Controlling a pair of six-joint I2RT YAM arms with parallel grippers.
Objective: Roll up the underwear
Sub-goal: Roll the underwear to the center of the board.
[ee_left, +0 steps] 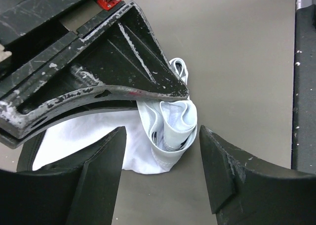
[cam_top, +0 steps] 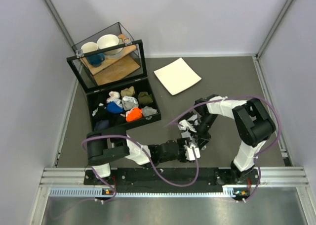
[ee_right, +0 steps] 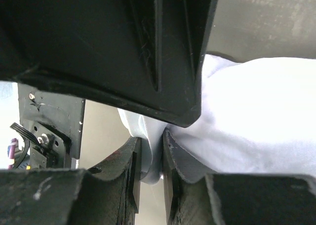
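Grey tabletop (cam_top: 222, 86), walled in pale panels (cam_top: 173, 17), carries the bunched white underwear (ee_left: 170, 126).

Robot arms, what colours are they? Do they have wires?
The left arm and right arm are black and white with chunky joints. A purple cable loops along each. Their pincer fingers are black wedges, scuffed pale.

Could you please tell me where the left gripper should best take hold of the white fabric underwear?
Probably the rolled, layered end of the thin white fabric underwear, approached head-on from the left arm's side: that end sticks out free between the left gripper's open fingers, while the right gripper pinches a fold beside it.
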